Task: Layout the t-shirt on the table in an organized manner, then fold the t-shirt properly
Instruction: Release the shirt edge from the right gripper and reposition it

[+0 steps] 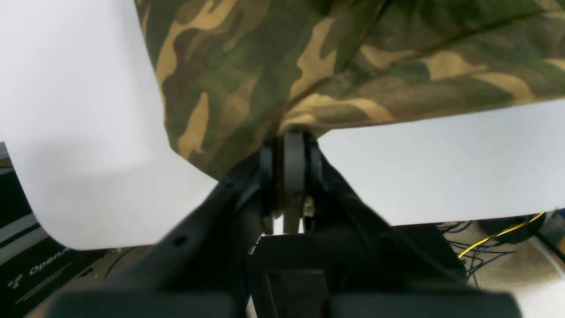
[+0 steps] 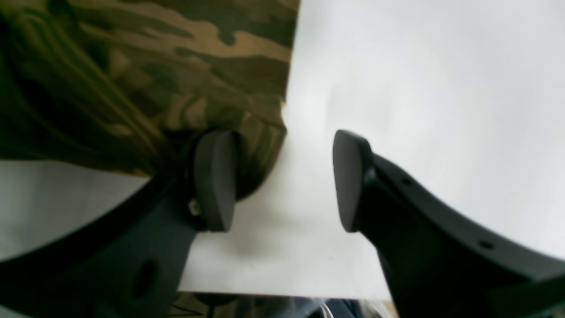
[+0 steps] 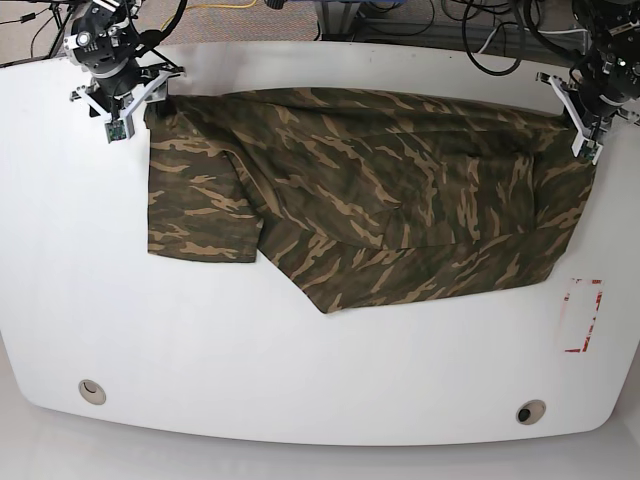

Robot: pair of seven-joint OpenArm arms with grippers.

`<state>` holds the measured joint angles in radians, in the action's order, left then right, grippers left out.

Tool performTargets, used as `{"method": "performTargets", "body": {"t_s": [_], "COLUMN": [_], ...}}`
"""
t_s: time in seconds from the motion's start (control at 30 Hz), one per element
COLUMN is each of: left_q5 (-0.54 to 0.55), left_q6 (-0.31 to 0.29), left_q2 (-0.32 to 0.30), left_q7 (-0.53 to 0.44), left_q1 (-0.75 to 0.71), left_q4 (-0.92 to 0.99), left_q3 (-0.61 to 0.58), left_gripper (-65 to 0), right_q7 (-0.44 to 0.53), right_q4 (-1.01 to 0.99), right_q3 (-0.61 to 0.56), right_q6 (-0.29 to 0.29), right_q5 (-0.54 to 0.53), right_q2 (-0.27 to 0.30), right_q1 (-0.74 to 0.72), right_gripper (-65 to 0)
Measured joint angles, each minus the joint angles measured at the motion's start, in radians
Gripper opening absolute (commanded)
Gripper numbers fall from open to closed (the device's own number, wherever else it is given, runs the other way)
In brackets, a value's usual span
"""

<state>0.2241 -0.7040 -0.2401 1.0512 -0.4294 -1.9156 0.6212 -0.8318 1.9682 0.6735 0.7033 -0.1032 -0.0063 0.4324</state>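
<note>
The soft camouflage-print cloth t-shirt lies spread across the glossy white table. The black left gripper pinches one corner between closed jaws. The black right gripper stands parted, the cloth corner reaching past one finger's inner side into the gap.

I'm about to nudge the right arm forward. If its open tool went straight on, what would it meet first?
Likely the t-shirt: its corner reaches into the gap of the right tool. Bare white table lies at the other finger.
</note>
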Motion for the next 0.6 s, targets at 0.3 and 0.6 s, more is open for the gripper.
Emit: {"method": "performTargets", "body": {"t_s": [0.3,0.6], "left_q5": [0.0,0.001], "left_q6": [0.0,0.0], "left_q2": [0.0,0.001], "left_q7": [0.0,0.0], "left_q1": [0.0,0.0], "left_q4": [0.0,0.0], "left_q3": [0.0,0.0], "left_gripper": [-65.0,-65.0], "right_q7": [0.001,0.001], "right_q4": [0.0,0.001], "right_q3": [0.021,0.143], "right_q6": [0.0,-0.001], "right_q5": [-0.032,-0.013], "right_q2": [-0.002,-0.004], "right_q1": [-0.042,-0.108], "right_gripper": [-32.2,-32.3]}}
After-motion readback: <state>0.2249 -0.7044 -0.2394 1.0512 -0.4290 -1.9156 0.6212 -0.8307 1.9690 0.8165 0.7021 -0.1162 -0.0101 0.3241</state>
